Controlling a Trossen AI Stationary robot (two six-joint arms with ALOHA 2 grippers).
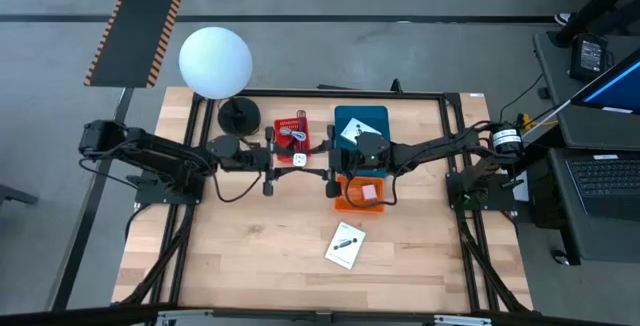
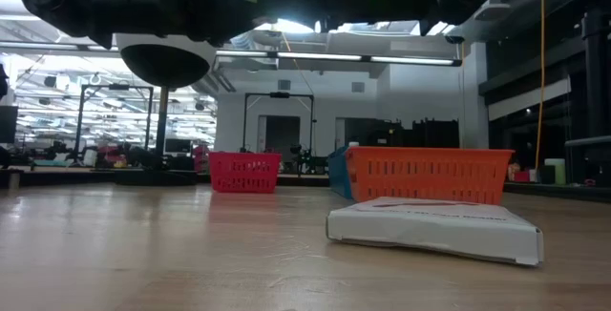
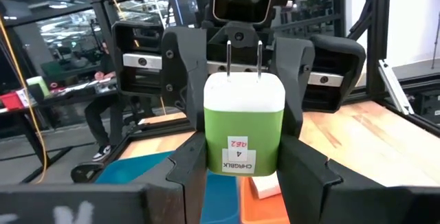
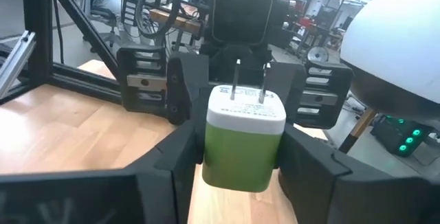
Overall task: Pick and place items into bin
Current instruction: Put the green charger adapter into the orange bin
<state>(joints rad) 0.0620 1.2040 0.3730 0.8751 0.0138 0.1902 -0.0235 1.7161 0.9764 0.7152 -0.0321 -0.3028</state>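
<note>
the left gripper (image 3: 240, 172) but not yet the right gripper (image 4: 237, 165) clamps the green charger (image 3: 244, 124) just beside the orange bin (image 1: 360, 194), so one should release only when the other grips firmly.

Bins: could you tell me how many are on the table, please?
3: a red bin at the back, a blue bin right of it, an orange bin in front of the blue. None seems hidden.

green-and-white plug charger (image 3: 244, 124) held upright in mid-air, prongs up; a white boxed item (image 1: 345, 244) lies flat on the wood.
</note>
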